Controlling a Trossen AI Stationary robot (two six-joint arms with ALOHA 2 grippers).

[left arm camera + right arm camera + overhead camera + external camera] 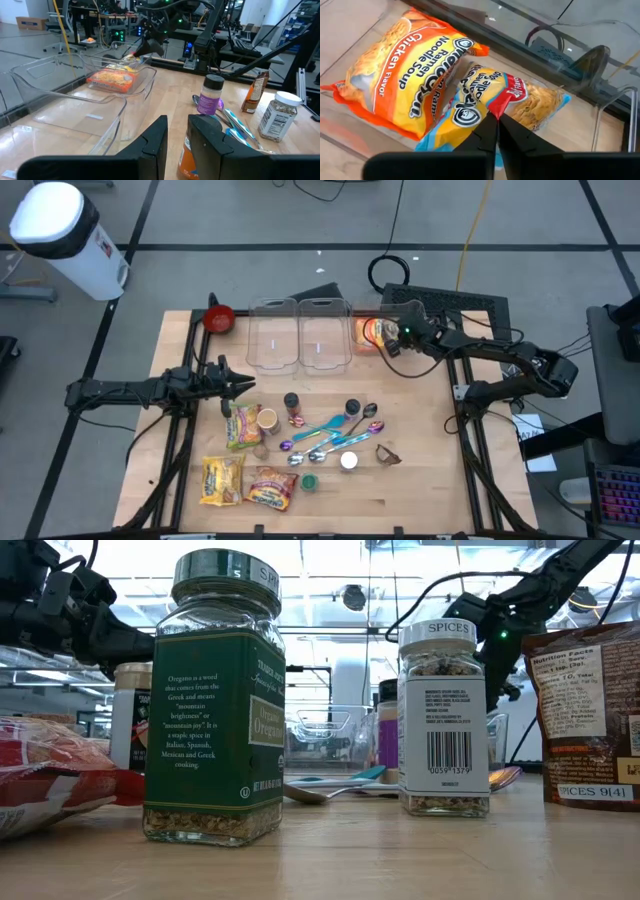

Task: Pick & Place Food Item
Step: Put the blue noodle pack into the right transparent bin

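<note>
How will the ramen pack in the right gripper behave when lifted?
Ramen pack is pinched near the middle by the right gripper, so it would probably dangle. The wrapper looks glossy, maybe slippery. Likely light; the noodle block could crack if dropped.

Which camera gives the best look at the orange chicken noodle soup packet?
The right wrist view: the orange ramen packet fills the frame, label readable, beside a second packet. The left wrist view shows it far off in a clear bin; the high view barely; the low view not at all.
</note>
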